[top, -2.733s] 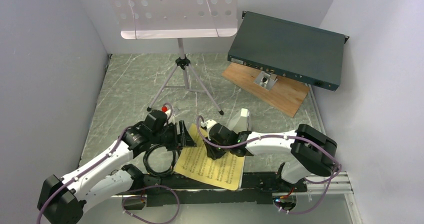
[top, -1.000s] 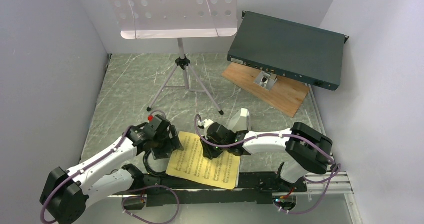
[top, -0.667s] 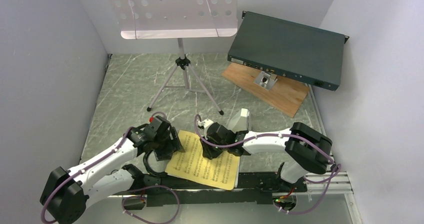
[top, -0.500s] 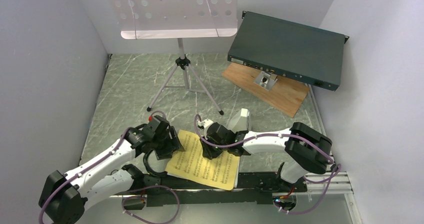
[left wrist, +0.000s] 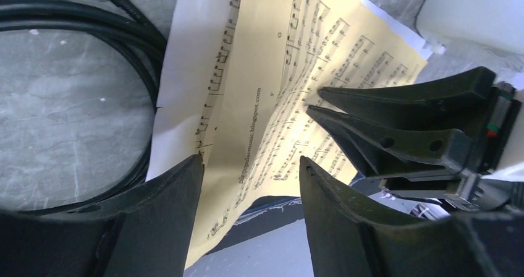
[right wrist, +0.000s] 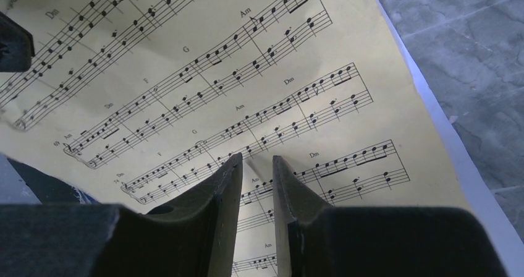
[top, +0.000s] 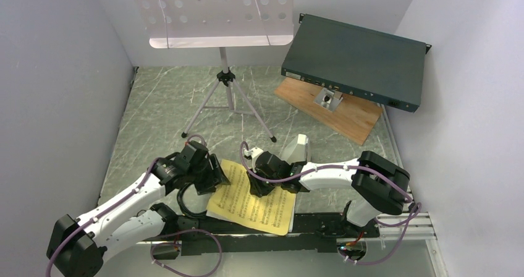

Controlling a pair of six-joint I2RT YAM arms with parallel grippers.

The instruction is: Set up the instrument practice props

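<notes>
My right hand (right wrist: pixel 251 159), fingers nearly together, presses its tips on the sheet-music pages (top: pixel 262 208) at the near edge of the worktop (top: pixel 160 104), pinning them; whether it nips the crease I cannot tell. My left hand (left wrist: pixel 250 166), apart, straddles their edge, ready to lift.

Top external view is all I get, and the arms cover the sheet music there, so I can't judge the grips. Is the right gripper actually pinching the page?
Observer: Yes, it looks so. The right gripper has its fingers almost together on the yellow page, with a small ridge of paper between the tips.
Operator: And the left one?
Observer: The left gripper is open, straddling that page's left edge without clamping it.
Operator: Just one sheet?
Observer: No. A white page lies under the yellow one, and its edge covers part of the black cable.
</notes>
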